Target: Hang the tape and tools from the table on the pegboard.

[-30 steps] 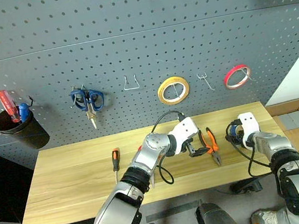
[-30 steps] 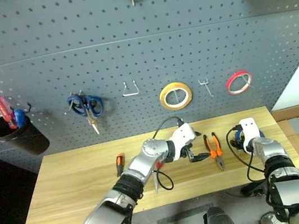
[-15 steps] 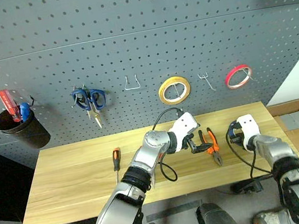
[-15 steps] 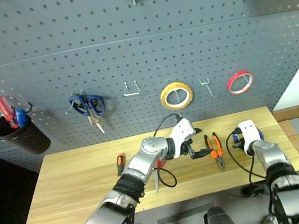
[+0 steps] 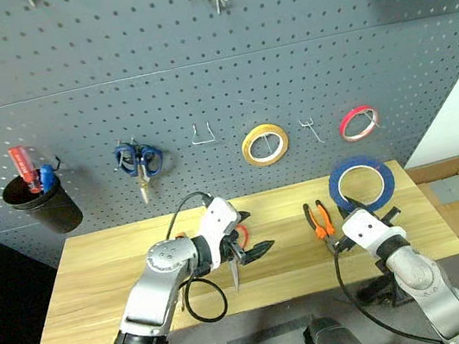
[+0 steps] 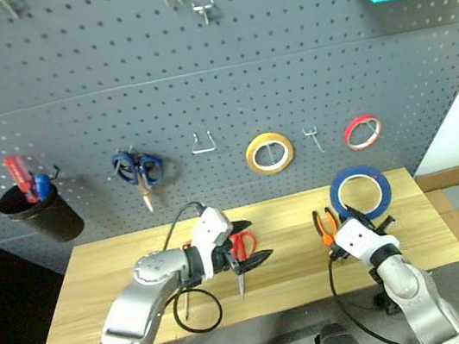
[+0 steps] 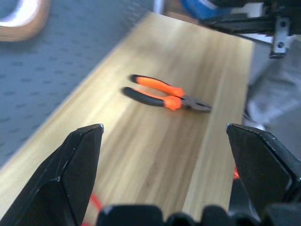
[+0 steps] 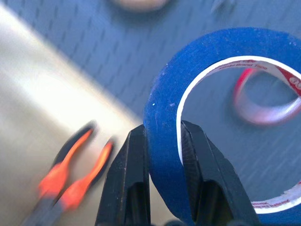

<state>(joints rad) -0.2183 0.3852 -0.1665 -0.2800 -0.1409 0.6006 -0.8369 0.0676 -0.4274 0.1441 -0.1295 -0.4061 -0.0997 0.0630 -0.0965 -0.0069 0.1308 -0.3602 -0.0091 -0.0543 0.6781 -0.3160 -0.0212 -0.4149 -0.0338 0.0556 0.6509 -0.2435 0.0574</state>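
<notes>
The right gripper (image 8: 162, 155) pinches the blue tape roll (image 5: 361, 185) by its rim, one finger outside the ring and one inside against the white core, holding it upright at the right of the frame, lifted above the wooden table (image 5: 98, 280) and in front of the dark grey pegboard (image 5: 198, 81). The left gripper (image 5: 253, 240) hangs over the middle of the table with its two black fingers spread wide and nothing between them. The red-handled scissors (image 6: 241, 253) lie on the table just beside it. The orange-and-black pliers (image 5: 318, 221) lie on the table right of centre, just left of the right gripper. On the pegboard, a yellow tape roll (image 5: 264, 144) hangs at centre, a red-pink roll (image 5: 358, 122) to its right, blue-handled scissors (image 5: 138, 162) to the left, and a black cup (image 5: 41, 209) at far left.
</notes>
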